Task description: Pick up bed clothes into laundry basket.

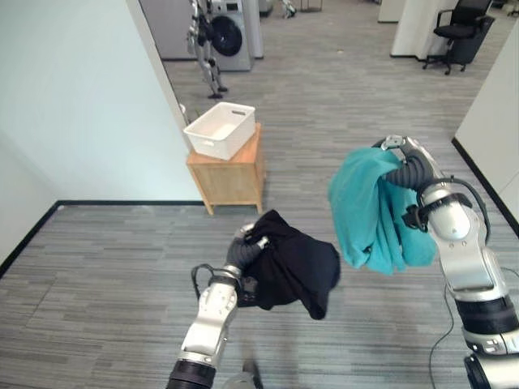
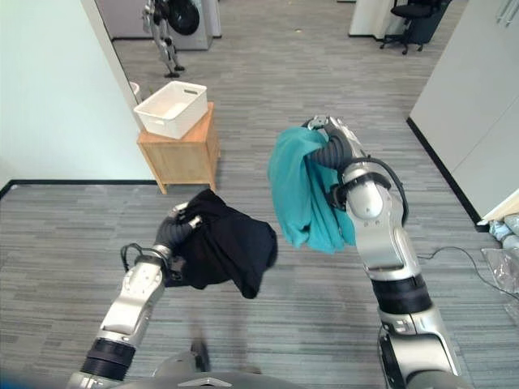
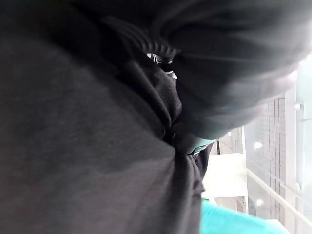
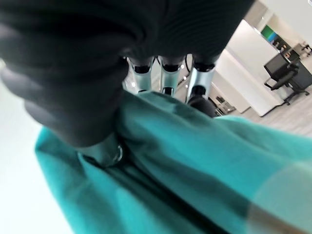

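Note:
A black garment [image 1: 296, 267] hangs bunched from my left hand [image 1: 246, 244], whose fingers are curled into the cloth above the grey floor. A teal garment [image 1: 369, 211] drapes from my right hand [image 1: 399, 146], held up at the right with fingers [image 4: 165, 78] closed over the fabric [image 4: 195, 165]. The white laundry basket [image 1: 219, 130] sits empty on a small wooden cabinet [image 1: 231, 174] against the wall, ahead of both hands and to the left. Dark cloth [image 3: 87, 146] covers the left wrist view.
A pale wall [image 1: 81, 97] runs along the left, its corner beside the cabinet. A washing machine [image 1: 231, 32] and another robot's legs [image 1: 207, 57] stand far back. A black office chair [image 1: 458, 32] is at the far right. White panels [image 1: 495, 121] border the right side.

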Robot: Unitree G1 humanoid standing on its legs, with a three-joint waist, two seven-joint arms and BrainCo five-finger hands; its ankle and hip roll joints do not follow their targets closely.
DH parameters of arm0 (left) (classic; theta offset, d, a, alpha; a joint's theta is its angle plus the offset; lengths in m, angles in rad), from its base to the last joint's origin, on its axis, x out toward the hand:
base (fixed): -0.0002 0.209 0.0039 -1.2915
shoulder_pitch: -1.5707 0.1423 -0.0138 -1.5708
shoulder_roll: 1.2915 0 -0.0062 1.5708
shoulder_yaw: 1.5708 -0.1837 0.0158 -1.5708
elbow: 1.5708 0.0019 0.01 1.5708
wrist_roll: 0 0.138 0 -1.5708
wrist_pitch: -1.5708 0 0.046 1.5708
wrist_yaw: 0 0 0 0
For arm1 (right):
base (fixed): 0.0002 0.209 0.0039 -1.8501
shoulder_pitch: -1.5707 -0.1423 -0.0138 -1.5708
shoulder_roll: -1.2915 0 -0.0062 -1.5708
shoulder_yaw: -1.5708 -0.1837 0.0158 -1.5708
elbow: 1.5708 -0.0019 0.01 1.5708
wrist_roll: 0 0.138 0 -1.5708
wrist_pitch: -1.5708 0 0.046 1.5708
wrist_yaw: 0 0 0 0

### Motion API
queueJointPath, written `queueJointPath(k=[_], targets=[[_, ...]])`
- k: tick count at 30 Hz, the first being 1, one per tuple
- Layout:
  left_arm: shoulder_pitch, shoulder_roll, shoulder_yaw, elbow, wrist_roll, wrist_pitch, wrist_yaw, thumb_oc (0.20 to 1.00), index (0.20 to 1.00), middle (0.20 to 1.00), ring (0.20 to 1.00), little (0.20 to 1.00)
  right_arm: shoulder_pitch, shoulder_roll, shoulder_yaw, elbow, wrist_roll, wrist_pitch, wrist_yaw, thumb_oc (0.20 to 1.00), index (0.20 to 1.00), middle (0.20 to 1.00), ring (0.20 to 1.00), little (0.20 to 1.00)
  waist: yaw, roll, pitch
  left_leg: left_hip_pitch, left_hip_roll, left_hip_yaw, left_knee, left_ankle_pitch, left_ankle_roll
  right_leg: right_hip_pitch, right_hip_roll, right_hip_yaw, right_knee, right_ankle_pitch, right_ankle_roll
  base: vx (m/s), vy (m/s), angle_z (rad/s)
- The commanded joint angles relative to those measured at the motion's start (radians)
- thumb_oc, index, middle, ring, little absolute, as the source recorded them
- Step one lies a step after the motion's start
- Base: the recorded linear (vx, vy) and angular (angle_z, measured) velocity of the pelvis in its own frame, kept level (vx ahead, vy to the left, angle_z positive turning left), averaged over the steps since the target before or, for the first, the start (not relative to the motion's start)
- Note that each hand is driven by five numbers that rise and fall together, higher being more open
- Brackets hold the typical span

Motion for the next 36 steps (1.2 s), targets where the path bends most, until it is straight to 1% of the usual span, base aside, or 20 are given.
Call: queueJointPath(k=[1,4,6,7,8,9,11,12,14,16,17,18,20,21,22,26,28,32,34,36], targets=[[-0.186,0.017,0.043,-0.098,0.027,0.030,-0.018,0.200,0.200,0.200,0.200,0.200,-0.043,-0.045,-0.140,-0.058,-0.096,0.002,0.006,0.200,0.200,0.200,0.200,0.200,0.004,0.085,-0.087,0.280,0.049,-0.091,-0.129,0.201,-0.029,0.128,-0.121,0.081,-0.072,0.123,0.048,0.60,0.148,0.47],[-0.334,0.063,0.063,-0.086,0.052,0.095,-0.040,0.200,0.200,0.200,0.200,0.200,-0.020,-0.061,-0.196,-0.097,-0.117,0.052,0.058,0.200,0.200,0.200,0.200,0.200,-0.032,0.101,-0.079,0.364,0.016,-0.126,-0.134,0.169,-0.005,0.012,-0.201,0.108,0.314,0.180,0.132,0.62,0.179,0.26],[-0.369,0.069,0.070,-0.073,0.051,0.107,-0.036,0.200,0.200,0.200,0.200,0.200,-0.020,-0.065,-0.202,-0.090,-0.123,0.063,0.059,0.200,0.200,0.200,0.200,0.200,-0.039,0.106,-0.077,0.373,0.019,-0.139,-0.134,0.154,-0.009,-0.070,-0.218,0.162,0.404,0.191,0.124,0.29,0.023,1.06],[-0.449,0.095,0.094,-0.015,0.050,0.114,-0.024,0.200,0.200,0.200,0.200,0.200,-0.065,-0.087,-0.199,-0.090,-0.133,0.084,0.095,0.200,0.200,0.200,0.200,0.200,-0.061,0.113,-0.074,0.396,0.025,-0.175,-0.134,0.125,-0.022,-0.214,-0.170,0.265,0.424,0.124,0.078,0.40,-0.090,1.04],[-0.475,0.111,0.094,0.006,0.055,0.115,-0.018,0.200,0.200,0.200,0.200,0.200,-0.075,-0.099,-0.202,-0.102,-0.129,0.091,0.111,0.200,0.200,0.200,0.200,0.200,-0.073,0.111,-0.076,0.404,0.019,-0.198,-0.134,0.116,-0.024,-0.249,-0.135,0.300,0.350,0.113,0.065,0.78,-0.270,0.85],[-0.522,0.134,0.096,0.059,0.041,0.123,0.000,0.200,0.200,0.200,0.200,0.200,-0.090,-0.111,-0.204,-0.125,-0.127,0.107,0.133,0.200,0.200,0.200,0.200,0.200,-0.104,0.090,-0.082,0.426,-0.005,-0.256,-0.134,0.088,-0.028,-0.284,-0.134,0.354,0.106,0.207,0.061,0.51,-0.235,0.90],[-0.522,0.134,0.096,0.060,0.041,0.122,0.000,0.200,0.200,0.200,0.200,0.200,-0.090,-0.111,-0.204,-0.125,-0.127,0.107,0.133,0.200,0.200,0.200,0.200,0.200,-0.108,0.092,-0.080,0.427,-0.003,-0.260,-0.134,0.088,-0.028,-0.276,-0.133,0.349,0.094,0.213,0.061,0.42,-0.221,1.05],[-0.600,0.139,0.089,0.168,0.030,0.131,0.038,0.200,0.200,0.200,0.200,0.200,-0.165,-0.117,-0.151,-0.092,-0.117,0.119,0.106,0.200,0.200,0.200,0.200,0.200,-0.112,0.069,-0.085,0.480,0.001,-0.289,-0.134,0.024,-0.055,-0.323,-0.189,0.302,-0.073,0.312,0.097,0.48,-0.259,0.83],[-0.613,0.149,0.091,0.192,0.045,0.133,0.033,0.200,0.200,0.200,0.200,0.200,-0.218,-0.125,-0.140,-0.077,-0.152,0.128,0.140,0.200,0.200,0.200,0.200,0.200,-0.140,0.053,-0.086,0.557,-0.022,-0.317,-0.092,-0.040,-0.056,-0.251,-0.195,0.280,-0.065,0.335,0.074,0.70,-0.346,1.40],[-0.602,0.129,0.111,0.172,0.033,0.138,0.044,0.200,0.200,0.200,0.200,0.200,-0.248,-0.124,-0.138,-0.060,-0.166,0.151,0.142,0.200,0.200,0.200,0.200,0.200,-0.122,0.018,-0.063,0.465,-0.016,-0.371,0.204,-0.135,-0.073,-0.147,-0.225,0.239,-0.071,0.357,0.046,0.45,-0.274,0.96],[-0.603,0.130,0.111,0.172,0.033,0.138,0.044,0.200,0.200,0.200,0.200,0.200,-0.249,-0.123,-0.138,-0.059,-0.166,0.151,0.141,0.200,0.200,0.200,0.200,0.200,-0.126,0.015,-0.065,0.454,-0.019,-0.375,0.213,-0.135,-0.072,-0.152,-0.229,0.236,-0.072,0.361,0.046,0.19,-0.133,0.71],[-0.584,0.113,0.114,0.185,0.010,0.137,0.065,0.200,0.200,0.200,0.200,0.200,-0.265,-0.144,-0.123,-0.019,-0.169,0.146,0.124,0.200,0.200,0.200,0.200,0.200,-0.120,-0.009,-0.051,0.362,0.059,-0.326,0.322,-0.105,-0.111,-0.107,-0.255,0.190,-0.073,0.332,0.046,0.14,-0.043,0.65],[-0.559,0.110,0.115,0.187,0.013,0.135,0.048,0.200,0.200,0.200,0.200,0.200,-0.293,-0.167,-0.105,-0.017,-0.160,0.135,0.139,0.200,0.200,0.200,0.200,0.200,-0.134,0.007,-0.068,0.358,0.213,-0.227,0.223,-0.003,-0.138,-0.086,-0.265,0.141,-0.073,0.305,0.056,0.22,0.019,1.04],[-0.558,0.109,0.115,0.187,0.013,0.135,0.048,0.200,0.200,0.200,0.200,0.200,-0.293,-0.167,-0.104,-0.017,-0.160,0.135,0.139,0.200,0.200,0.200,0.200,0.200,-0.133,0.007,-0.067,0.363,0.212,-0.225,0.218,-0.001,-0.139,-0.084,-0.265,0.142,-0.073,0.305,0.056,0.36,0.140,0.79],[-0.513,0.107,0.123,0.158,0.025,0.132,0.024,0.200,0.200,0.200,0.200,0.200,-0.310,-0.172,-0.102,-0.019,-0.165,0.126,0.154,0.200,0.200,0.200,0.200,0.200,-0.129,0.035,-0.081,0.381,0.280,-0.212,-0.011,0.172,-0.141,-0.054,-0.244,0.129,-0.073,0.271,0.063,0.40,0.172,0.07],[-0.403,0.111,0.139,0.089,0.022,0.095,0.028,0.200,0.200,0.200,0.200,0.200,-0.358,-0.188,-0.064,0.009,-0.126,0.113,0.123,0.200,0.200,0.200,0.200,0.200,-0.113,0.056,-0.084,0.116,0.376,-0.279,-0.134,0.285,-0.224,0.019,-0.297,0.143,-0.073,0.202,0.105,0.45,0.261,-0.32],[-0.380,0.111,0.146,0.067,0.022,0.098,0.023,0.200,0.200,0.200,0.200,0.200,-0.346,-0.188,-0.075,-0.004,-0.111,0.109,0.118,0.200,0.200,0.200,0.200,0.200,-0.112,0.069,-0.088,0.110,0.358,-0.291,-0.134,0.279,-0.229,0.033,-0.297,0.149,-0.073,0.189,0.116,0.40,0.265,-0.15],[-0.257,0.116,0.189,-0.026,0.024,0.079,0.023,0.200,0.200,0.200,0.200,0.200,-0.300,-0.130,-0.109,-0.084,-0.132,0.100,0.121,0.200,0.200,0.200,0.200,0.200,-0.060,0.101,-0.092,0.202,0.212,-0.411,-0.134,0.254,-0.245,0.071,-0.362,0.193,-0.073,0.141,0.189,0.45,0.418,-0.97],[-0.240,0.112,0.194,-0.018,0.016,0.073,0.021,0.200,0.200,0.200,0.200,0.200,-0.280,-0.091,-0.109,-0.089,-0.148,0.101,0.117,0.200,0.200,0.200,0.200,0.200,-0.053,0.083,-0.093,0.241,0.186,-0.374,-0.134,0.249,-0.229,0.074,-0.391,0.210,-0.073,0.142,0.199,0.21,0.342,-1.31],[-0.230,0.127,0.196,-0.002,-0.012,0.056,-0.007,0.200,0.200,0.200,0.200,0.200,-0.258,-0.064,-0.086,-0.061,-0.164,0.066,0.073,0.200,0.200,0.200,0.200,0.200,-0.016,0.076,-0.094,0.296,0.181,-0.270,-0.134,0.233,-0.158,0.018,-0.416,0.167,0.198,0.110,0.156,0.21,0.436,-0.53]])
